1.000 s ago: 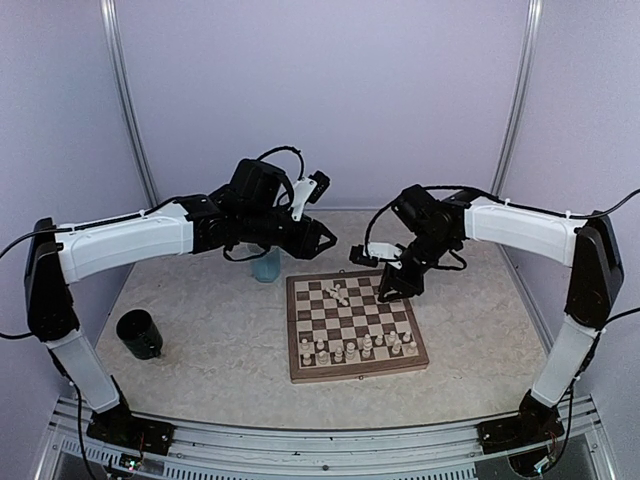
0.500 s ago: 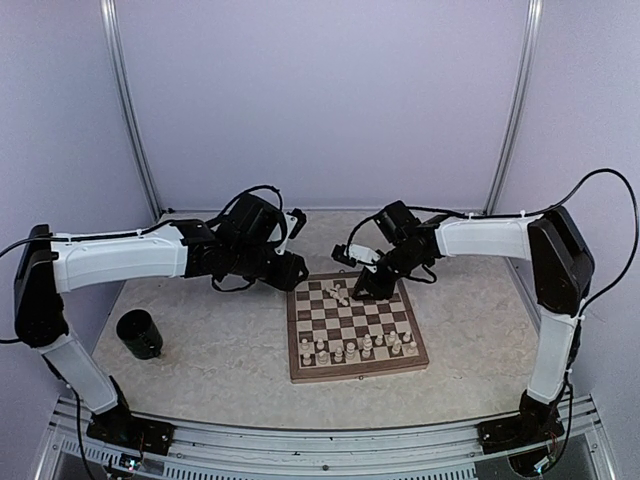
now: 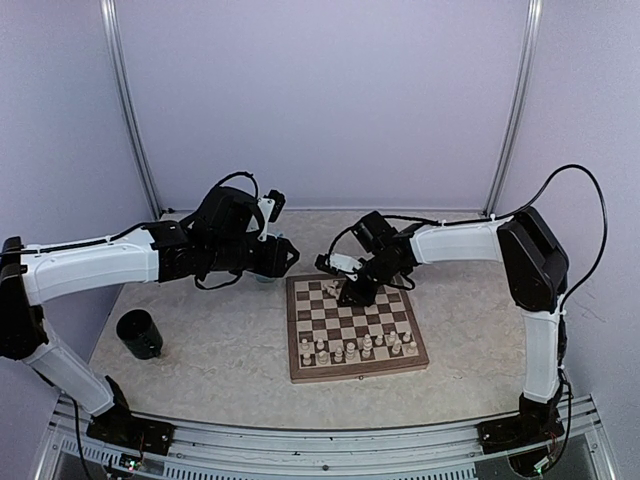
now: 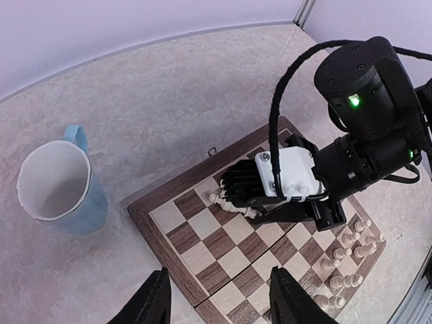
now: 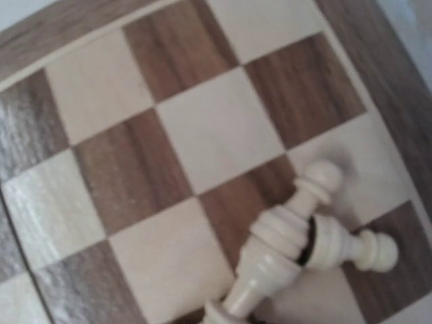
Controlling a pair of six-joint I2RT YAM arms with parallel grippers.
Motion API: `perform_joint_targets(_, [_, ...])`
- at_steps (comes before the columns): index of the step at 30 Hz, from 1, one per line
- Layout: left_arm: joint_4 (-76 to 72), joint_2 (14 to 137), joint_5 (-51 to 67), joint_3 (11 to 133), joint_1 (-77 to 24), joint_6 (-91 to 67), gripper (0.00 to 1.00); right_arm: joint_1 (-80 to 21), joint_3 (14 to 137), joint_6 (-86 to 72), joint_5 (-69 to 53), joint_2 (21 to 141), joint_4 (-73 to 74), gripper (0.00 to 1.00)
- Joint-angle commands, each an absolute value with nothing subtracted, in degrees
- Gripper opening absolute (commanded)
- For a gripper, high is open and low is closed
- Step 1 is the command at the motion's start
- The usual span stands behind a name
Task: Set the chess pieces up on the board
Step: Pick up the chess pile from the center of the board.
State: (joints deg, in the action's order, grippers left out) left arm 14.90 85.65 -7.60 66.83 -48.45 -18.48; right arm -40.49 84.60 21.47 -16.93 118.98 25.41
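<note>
At the board's (image 5: pixel 202 128) far rows, the right end effector (image 3: pixel 350 294) sits over three toppled chess pieces (image 5: pixel 304 236), grip unclear; left end effector (image 4: pixel 219 298) gapes empty. Next, probably: stand one upright.

Soft, even light; right wrist close-up is blurry, with glare on the board (image 5: pixel 27 135).

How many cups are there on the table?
2. A black cup stands on the table, left of the board. A pale blue mug stands just past the board's far left corner. No other shows, though one could be hidden.
</note>
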Motion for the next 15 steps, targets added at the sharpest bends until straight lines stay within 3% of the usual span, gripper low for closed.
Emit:
perform_joint_targets(1, [12.99, 84.17, -7.68, 65.73, -48.28, -19.82, 0.5, -40.52, 85.31, 20.32, -15.35, 120.75, 26.24, 0.22])
perform_joint_targets(6, [12.89, 84.65, -7.44, 66.17, -48.33, -20.03, 0.5, -40.47, 84.56, 19.67, -13.95, 120.56, 26.19, 0.24])
perform_joint_targets(11, [12.54, 84.92, -7.24, 66.12, -48.58, -20.68, 0.5, -40.47, 86.68, 18.32, -16.04, 121.6, 27.01, 0.43])
perform_joint_targets(15, [11.88, 84.47, -7.26, 65.5, -48.65, -21.0, 0.5, -40.52, 89.1, 18.12, -14.41, 123.82, 28.3, 0.35])
